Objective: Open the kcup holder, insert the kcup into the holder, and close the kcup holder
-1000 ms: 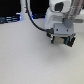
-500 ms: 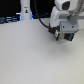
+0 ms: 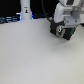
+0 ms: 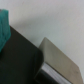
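Exterior view: the end effector (image 3: 63, 31) is over bare worktop, at two o'clock; whether it's closed, I cannot tell. Likely the opening step; next, reach the drawer. No kcup visible.

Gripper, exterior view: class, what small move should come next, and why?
Probably move the gripper a little toward the holder. It sits over bare worktop near the table's far edge, and no handle grasp is visible, and blur hides the jaws.
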Robot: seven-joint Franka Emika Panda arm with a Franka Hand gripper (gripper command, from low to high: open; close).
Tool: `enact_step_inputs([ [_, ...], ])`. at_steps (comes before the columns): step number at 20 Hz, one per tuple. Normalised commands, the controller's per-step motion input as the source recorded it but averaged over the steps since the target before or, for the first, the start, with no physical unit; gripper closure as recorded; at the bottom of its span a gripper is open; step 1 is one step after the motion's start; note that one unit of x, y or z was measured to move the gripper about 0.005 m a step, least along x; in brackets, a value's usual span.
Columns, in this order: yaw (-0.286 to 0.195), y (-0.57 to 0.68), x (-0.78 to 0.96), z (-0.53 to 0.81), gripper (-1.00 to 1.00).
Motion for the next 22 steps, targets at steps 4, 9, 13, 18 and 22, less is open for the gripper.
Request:
enact_step_inputs([
  [4,0.039,0.48,-0.9,0.0,-1.0],
  [9,0.067,0.38,-0.71,0.06,-1.0],
  [13,0.011,0.16,0.08,0.87,-1.0],
  [18,-0.007,0.14,0.11,0.71,-1.0],
  [22,0.007,-0.01,0.0,0.0,-1.0],
])
